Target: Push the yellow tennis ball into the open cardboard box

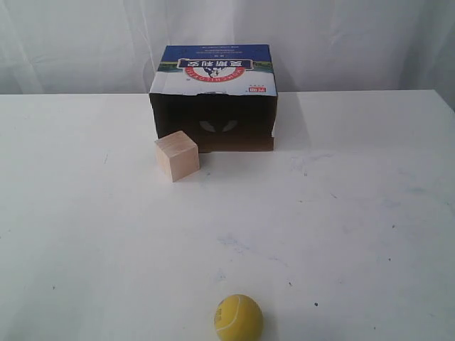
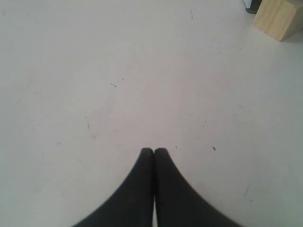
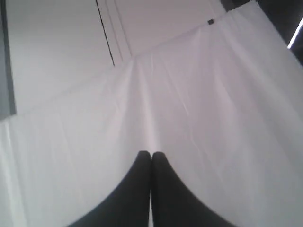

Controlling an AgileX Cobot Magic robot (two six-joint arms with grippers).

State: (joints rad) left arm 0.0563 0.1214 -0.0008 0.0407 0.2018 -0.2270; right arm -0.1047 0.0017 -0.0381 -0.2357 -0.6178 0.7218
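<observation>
Hovering over the white table [image 1: 355, 213], my left gripper [image 2: 154, 150] has its two dark fingertips pressed together with nothing between them. My right gripper [image 3: 151, 153] is closed the same way and also holds nothing; its tips point at a creased white cloth [image 3: 213, 94], and none of the task's things show in its wrist view. Neither gripper appears in the exterior view.

The open cardboard box [image 1: 213, 96] stands at the far side of the table, its dark mouth facing the camera and its blue-and-white printed top with the red-and-white logo facing up. The yellow tennis ball [image 1: 238, 317] rests on the table well apart from the box, out in front of its mouth and roughly in line with the opening, at the near edge of the exterior view. It has a pale curved seam on its upper left side.

A pale wooden cube [image 1: 177, 155] sits just in front of the box's mouth, at the left corner as the exterior view shows it. I cannot tell whether it touches the box. The cube also shows at a corner of my left wrist view, well apart from my closed fingertips.
</observation>
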